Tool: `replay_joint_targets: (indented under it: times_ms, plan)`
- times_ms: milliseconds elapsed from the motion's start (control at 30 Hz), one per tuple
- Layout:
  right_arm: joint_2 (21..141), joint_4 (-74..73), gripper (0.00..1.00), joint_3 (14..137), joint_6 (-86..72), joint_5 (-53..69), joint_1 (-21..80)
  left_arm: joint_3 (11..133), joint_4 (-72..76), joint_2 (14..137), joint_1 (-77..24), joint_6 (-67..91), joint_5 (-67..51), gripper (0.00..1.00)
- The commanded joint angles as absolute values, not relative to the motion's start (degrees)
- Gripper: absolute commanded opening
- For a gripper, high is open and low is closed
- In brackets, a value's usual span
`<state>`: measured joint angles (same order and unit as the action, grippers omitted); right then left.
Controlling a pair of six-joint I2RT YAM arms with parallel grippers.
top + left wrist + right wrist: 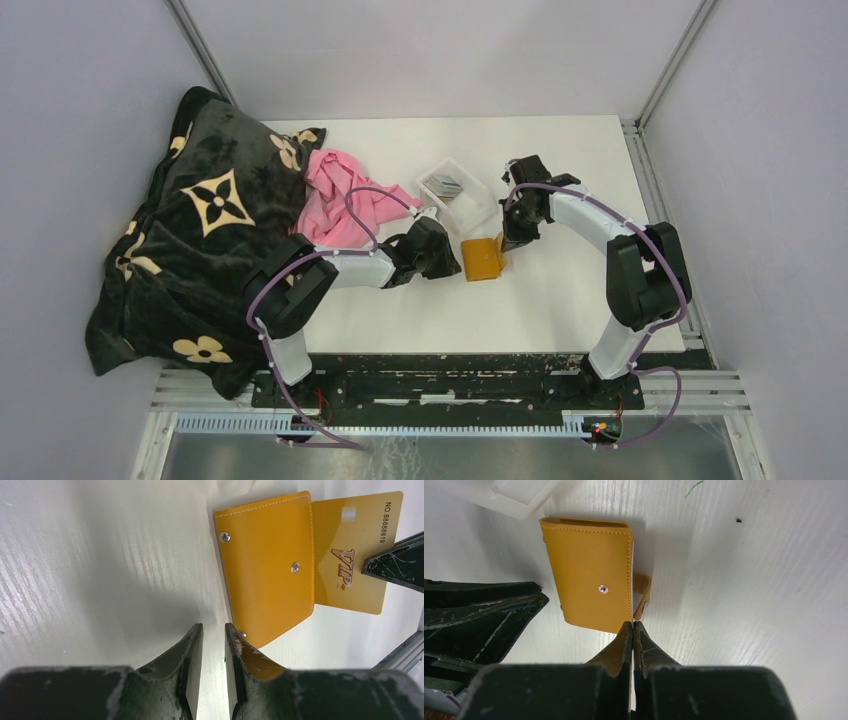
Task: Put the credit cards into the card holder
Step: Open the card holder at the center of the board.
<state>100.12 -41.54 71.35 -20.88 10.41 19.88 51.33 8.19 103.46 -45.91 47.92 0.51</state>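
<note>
Card holder (267, 565) on white table (560, 300) (grey walls (80, 60)) — right jaws pinch credit card (350, 535), left jaws ajar.

Robot lab cell: white table (560, 300), plain walls (80, 100), alu rail (710, 385), left arm (300, 290), right arm (640, 270) bolted on.

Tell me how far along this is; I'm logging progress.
Done: no card visibly seated. In hand: right gripper pinches a gold card, part-hidden at the closed card holder. Remaining: push it in, then the dark cards in the clear tray.
</note>
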Motion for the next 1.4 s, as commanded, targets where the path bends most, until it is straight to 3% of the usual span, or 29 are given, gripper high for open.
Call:
replay_joint_targets:
  times_ms: [0,1367]
  plan:
    - [98.94,-38.94,0.01,70.77,-22.04,11.81,19.92,50.86,1.76,106.07,-45.39,46.0,2.25,0.31]
    - [95.66,-31.8,0.01,64.41,-25.93,17.48,18.06,49.23,0.2,107.21,-45.35,45.35,1.87,0.26]
